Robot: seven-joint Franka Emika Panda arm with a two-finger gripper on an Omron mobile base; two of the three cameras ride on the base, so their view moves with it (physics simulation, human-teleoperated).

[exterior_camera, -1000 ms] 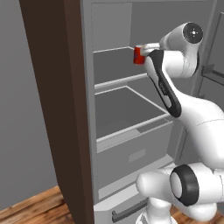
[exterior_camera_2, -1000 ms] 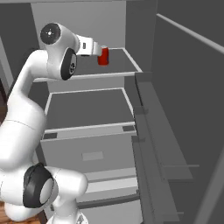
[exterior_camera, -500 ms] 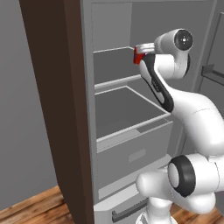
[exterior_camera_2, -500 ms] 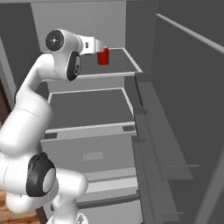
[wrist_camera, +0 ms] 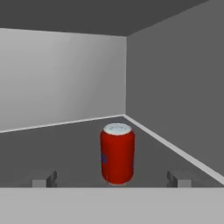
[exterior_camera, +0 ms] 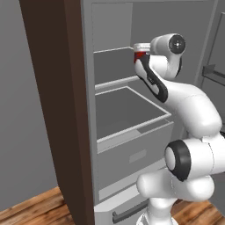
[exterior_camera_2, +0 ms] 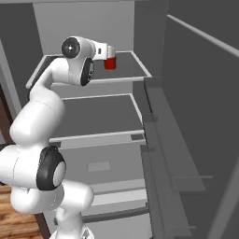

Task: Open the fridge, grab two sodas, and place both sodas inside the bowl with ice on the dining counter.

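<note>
The fridge (exterior_camera: 127, 110) stands open, its grey shelves bare except for one soda. That soda is a red can (wrist_camera: 117, 153) with a silver top, upright on the upper shelf near the right wall. The can also appears as a red can (exterior_camera: 140, 55) beside the hand and as a red can (exterior_camera_2: 110, 63) at the hand's tip. My gripper (wrist_camera: 111, 180) is open, level with the can's upper part and just short of it, and its fingertips (wrist_camera: 43, 181) stand wide to either side. Nothing is held. The bowl, ice and dining counter are out of view.
The open fridge door (exterior_camera_2: 168, 140) with its door shelves runs along the right. A dark brown panel (exterior_camera: 52, 110) walls off the left. Below the shelves sit a drawer (exterior_camera: 132, 154) and a lower drawer handle (exterior_camera: 127, 213). Wooden floor (exterior_camera: 26, 211) lies beneath.
The arm has reached deeper into the fridge, bringing the hand closer to the red can. The can has stayed put and the gripper has stayed open.
</note>
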